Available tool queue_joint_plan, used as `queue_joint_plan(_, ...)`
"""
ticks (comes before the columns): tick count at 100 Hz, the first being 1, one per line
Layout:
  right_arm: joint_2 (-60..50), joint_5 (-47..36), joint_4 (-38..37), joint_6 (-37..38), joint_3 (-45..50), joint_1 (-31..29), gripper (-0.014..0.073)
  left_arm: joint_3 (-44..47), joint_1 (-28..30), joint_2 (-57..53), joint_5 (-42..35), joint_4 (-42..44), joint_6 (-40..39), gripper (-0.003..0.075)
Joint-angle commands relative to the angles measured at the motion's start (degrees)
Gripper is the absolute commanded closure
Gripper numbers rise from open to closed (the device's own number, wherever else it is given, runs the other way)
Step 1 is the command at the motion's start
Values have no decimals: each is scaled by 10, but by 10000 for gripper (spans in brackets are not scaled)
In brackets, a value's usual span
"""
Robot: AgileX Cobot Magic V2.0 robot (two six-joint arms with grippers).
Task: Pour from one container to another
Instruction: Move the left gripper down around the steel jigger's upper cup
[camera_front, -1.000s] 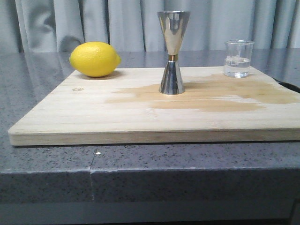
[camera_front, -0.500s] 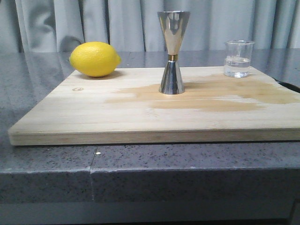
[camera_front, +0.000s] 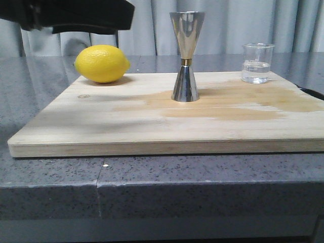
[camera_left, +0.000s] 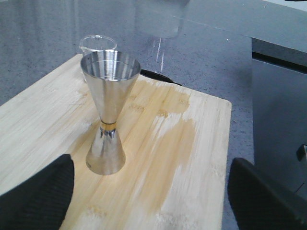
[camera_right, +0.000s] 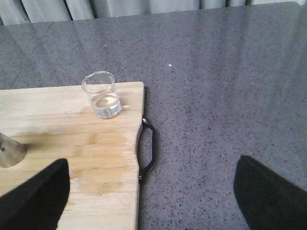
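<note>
The steel jigger [camera_front: 186, 55] stands upright mid-board, its gold waist band showing. The clear glass beaker [camera_front: 257, 63], holding a little clear liquid, stands at the board's back right corner. In the left wrist view the jigger [camera_left: 109, 115] is ahead of my left gripper [camera_left: 151, 201], close to one finger [camera_left: 38, 196], and the beaker [camera_left: 97, 44] shows behind it. That gripper is open and holds nothing. My right gripper [camera_right: 153, 196] hangs open over the board's right edge, with the beaker [camera_right: 101, 96] well ahead of it and apart. The jigger's base [camera_right: 8, 151] shows at that view's edge.
A yellow lemon [camera_front: 102, 64] lies at the back left of the wooden board [camera_front: 101, 126], which has a darker wet patch [camera_front: 228, 104]. The board's black handle [camera_right: 147, 146] sticks out on the right. My left arm [camera_front: 76, 15] hangs above the lemon. The board rests on a grey speckled counter [camera_front: 202, 172].
My left arm has come into the front view at the top left, above the lemon, and casts a shadow on the board. Jigger, beaker and lemon have not moved.
</note>
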Motion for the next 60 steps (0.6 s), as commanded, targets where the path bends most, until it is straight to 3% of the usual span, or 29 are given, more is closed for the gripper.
queue_joint_plan(1, 6, -43, 1, -5, -22, -5, -31, -17, -17, 7, 18, -87, 53, 120)
queue_joint_plan(13, 6, -41, 1, -5, -20, -5, -31, -25, -36, 38, 18, -124, 105, 120)
queue_joint_plan(60, 6, -40, 1, -5, -20, -5, -31, -181, -93, 181, 21, -124, 101, 120)
